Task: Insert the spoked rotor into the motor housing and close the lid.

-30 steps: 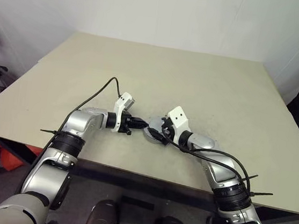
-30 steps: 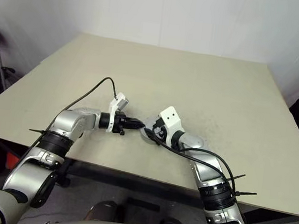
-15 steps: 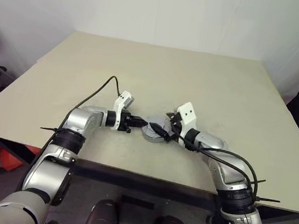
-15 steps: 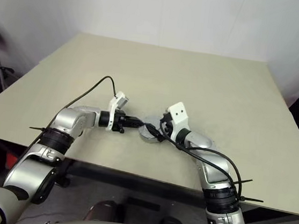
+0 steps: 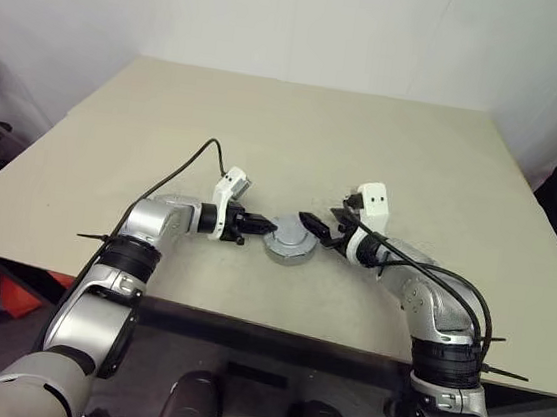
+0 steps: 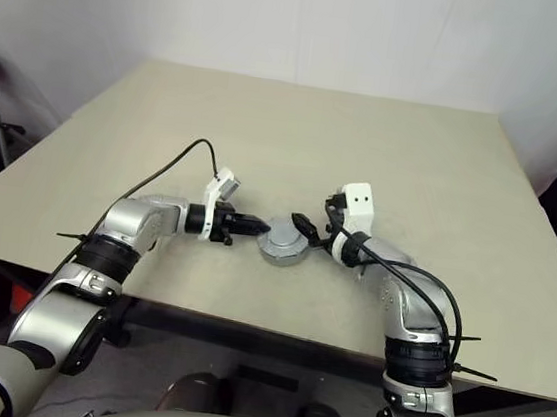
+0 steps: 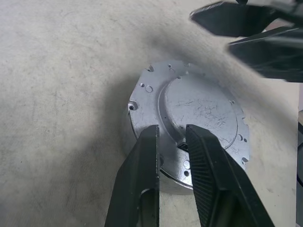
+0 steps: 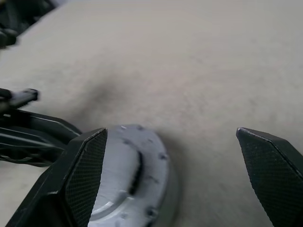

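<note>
We saw the lid point(image 7: 189, 118), a round silver cap with a raised centre, lying flat near the front edge of the table point(image 5: 296, 140), seemingly seated on the motor housing, directly between the two grippers. Our left gripper point(image 7: 171, 136) was the nearer, its fingers almost pressed together with their tips over the lid's near rim, holding nothing. Our right gripper point(image 8: 170, 146) hovered just beside the opposite side, its fingers spread wide and empty
</note>
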`<action>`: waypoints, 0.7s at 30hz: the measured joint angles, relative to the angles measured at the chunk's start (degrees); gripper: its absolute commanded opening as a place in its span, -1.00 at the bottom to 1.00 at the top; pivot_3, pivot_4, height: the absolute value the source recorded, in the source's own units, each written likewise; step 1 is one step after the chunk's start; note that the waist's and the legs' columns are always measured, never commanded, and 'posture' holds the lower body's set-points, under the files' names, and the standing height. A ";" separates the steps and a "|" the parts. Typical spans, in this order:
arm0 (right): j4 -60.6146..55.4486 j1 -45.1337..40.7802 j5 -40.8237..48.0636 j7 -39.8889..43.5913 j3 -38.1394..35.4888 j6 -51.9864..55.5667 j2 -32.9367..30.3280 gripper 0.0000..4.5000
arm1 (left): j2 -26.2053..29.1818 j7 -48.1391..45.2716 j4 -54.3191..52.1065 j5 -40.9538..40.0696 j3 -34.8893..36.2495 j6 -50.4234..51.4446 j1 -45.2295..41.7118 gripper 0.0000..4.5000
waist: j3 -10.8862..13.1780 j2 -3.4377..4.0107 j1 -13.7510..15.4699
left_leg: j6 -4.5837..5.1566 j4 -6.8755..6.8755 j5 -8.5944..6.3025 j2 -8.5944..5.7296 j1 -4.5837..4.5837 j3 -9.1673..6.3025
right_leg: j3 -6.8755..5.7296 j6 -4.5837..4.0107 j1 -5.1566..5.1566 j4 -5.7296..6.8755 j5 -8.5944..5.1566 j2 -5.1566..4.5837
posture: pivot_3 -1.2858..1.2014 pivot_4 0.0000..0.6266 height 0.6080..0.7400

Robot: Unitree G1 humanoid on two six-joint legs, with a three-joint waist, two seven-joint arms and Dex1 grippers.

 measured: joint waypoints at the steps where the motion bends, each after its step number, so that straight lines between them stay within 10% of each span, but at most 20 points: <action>1: 0.04 -0.02 0.00 -0.26 -0.01 0.09 0.01 0.99 | 0.11 -0.49 -0.12 -0.04 -0.05 0.09 0.02 -0.58 | 0.00 0.00 0.00 | -0.02 0.00 0.01 0.00 -0.05 0.00 | 0.00 -0.01 -0.04 0.01 0.00 0.00 | 0.03 -1.00 1.00; 21: -4.20 2.26 16.13 -8.32 -25.15 29.47 6.95 0.99 | 1.95 -3.69 -2.91 -0.51 -0.85 2.26 1.26 -0.58 | -0.02 0.03 0.14 | -0.11 0.11 0.09 0.03 -0.38 0.00 | -0.02 -0.09 -0.40 0.24 0.02 0.00 | 0.03 -1.00 1.00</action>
